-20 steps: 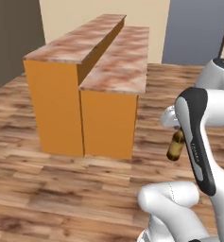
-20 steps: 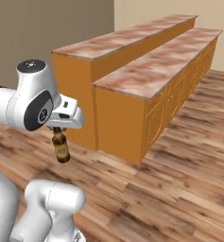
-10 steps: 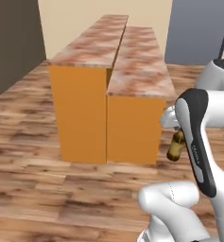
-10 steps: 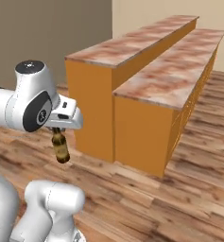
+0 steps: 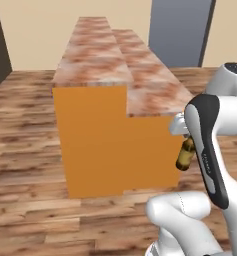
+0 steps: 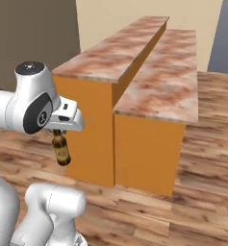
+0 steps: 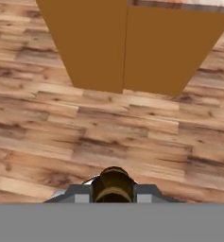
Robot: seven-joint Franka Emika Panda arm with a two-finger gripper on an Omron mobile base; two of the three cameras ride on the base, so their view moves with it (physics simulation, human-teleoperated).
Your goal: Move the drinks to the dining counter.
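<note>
Beer bottle (image 6: 61,150) hangs neck-up from the clenched pincer (image 6: 59,133) (short of the dining counter (image 6: 116,57)).

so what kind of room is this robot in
Probably a rendered kitchen or dining area: a two-level counter with reddish marble tops and plain orange sides stands on a wood plank floor, and the gripper carries a brown beer bottle.

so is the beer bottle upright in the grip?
Roughly upright, slightly tilted: the beer bottle hangs neck-up from the shut gripper, above the wood floor.
</note>
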